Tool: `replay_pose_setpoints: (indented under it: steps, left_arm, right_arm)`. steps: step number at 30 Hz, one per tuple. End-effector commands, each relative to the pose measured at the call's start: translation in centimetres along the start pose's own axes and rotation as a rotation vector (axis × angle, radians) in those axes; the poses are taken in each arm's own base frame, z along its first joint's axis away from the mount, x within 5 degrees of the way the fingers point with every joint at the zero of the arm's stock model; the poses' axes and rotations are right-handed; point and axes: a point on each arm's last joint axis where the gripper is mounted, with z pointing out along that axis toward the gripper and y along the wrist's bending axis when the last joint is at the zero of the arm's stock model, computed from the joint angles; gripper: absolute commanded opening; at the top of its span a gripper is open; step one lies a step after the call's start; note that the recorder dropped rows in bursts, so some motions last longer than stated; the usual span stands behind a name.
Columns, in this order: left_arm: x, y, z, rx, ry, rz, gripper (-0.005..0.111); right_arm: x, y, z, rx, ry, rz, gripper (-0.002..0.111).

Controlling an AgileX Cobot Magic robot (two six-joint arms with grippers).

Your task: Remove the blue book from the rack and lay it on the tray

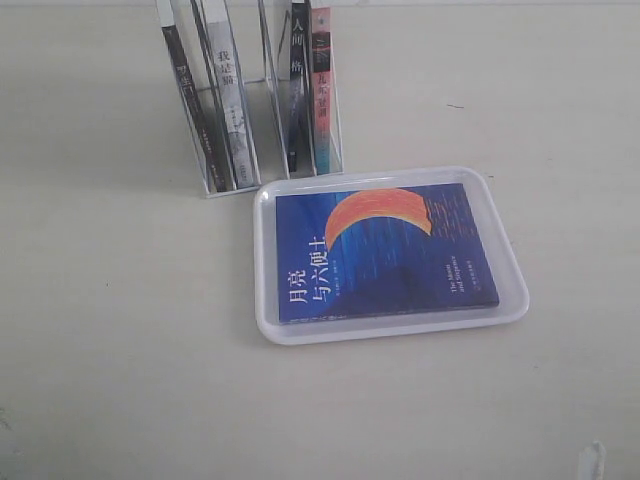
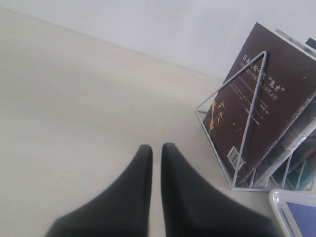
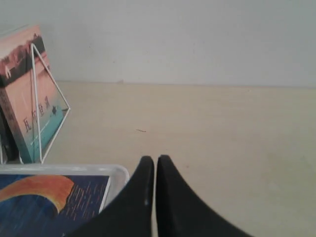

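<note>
Blue book (image 1: 385, 252) flat inside tray (image 1: 390, 330) rim

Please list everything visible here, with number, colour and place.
blue book: one, blue with orange crescent, flat in tray
tray: one, white, on table in front of rack
rack: one, pale wire, behind tray
black-spined book, pale-spined book: one each, rack's left half in exterior view
dark-spined book, pink-spined book: one each, rack's right half
table: one, beige
left gripper: black, shut, empty, near rack
right gripper: black, shut, empty, near tray
</note>
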Motion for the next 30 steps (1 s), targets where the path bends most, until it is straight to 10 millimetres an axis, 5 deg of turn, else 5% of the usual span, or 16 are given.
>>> replay_pose_setpoints:
  steps: [1,30]
  left_arm:
    - [0.06,-0.05,0.02,0.013,-0.003,-0.002,0.006]
    - [0.02,-0.06,0.02,0.014,-0.007,-0.002,0.006]
  right_arm:
    - [0.86,-0.12,0.02,0.013,0.068,-0.030,0.002]
    - [1.19,-0.64,-0.04,0.098,0.106,-0.070,0.002]
